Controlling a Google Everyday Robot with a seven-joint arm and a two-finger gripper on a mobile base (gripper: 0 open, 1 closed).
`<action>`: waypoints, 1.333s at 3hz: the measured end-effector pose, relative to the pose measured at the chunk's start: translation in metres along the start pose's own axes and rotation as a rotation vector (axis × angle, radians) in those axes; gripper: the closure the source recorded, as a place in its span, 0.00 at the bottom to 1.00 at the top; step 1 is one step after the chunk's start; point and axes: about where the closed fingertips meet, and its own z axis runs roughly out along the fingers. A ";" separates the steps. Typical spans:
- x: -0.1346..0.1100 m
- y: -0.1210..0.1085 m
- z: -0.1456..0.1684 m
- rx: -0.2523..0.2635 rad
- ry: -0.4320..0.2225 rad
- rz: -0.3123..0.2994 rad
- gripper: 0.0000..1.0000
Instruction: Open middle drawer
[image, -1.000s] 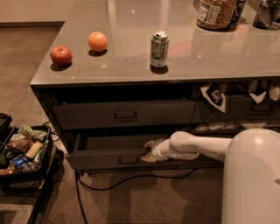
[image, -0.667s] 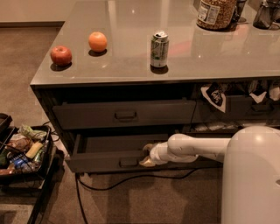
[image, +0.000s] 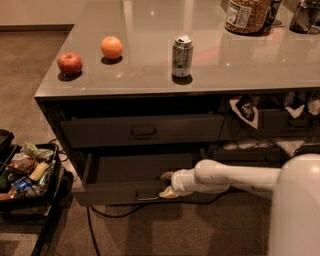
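The middle drawer (image: 112, 193) is the wide dark grey one under the counter, pulled partly out so that its plain grey interior (image: 140, 167) shows. Its small pull handle (image: 146, 195) sits at the centre of the front. My gripper (image: 167, 185) reaches in from the right on a white arm, just right of the handle. One tan finger lies inside the drawer and the other outside, pinching the top edge of the front panel. Anything under the open drawer is hidden.
A closed drawer (image: 144, 131) sits above. On the counter (image: 150, 80) stand an apple (image: 69, 63), an orange (image: 111, 47), a can (image: 182, 55) and a jar (image: 247, 15). A crate of items (image: 27, 172) stands at left. A cable (image: 100, 214) lies on the floor.
The middle drawer has slid a little further out toward the camera, and my gripper has moved with its front panel.
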 end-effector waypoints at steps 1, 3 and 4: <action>-0.001 0.018 -0.003 -0.017 -0.100 -0.079 0.46; 0.004 0.031 -0.014 0.009 -0.146 -0.134 0.49; 0.013 0.053 -0.032 0.052 -0.213 -0.213 0.30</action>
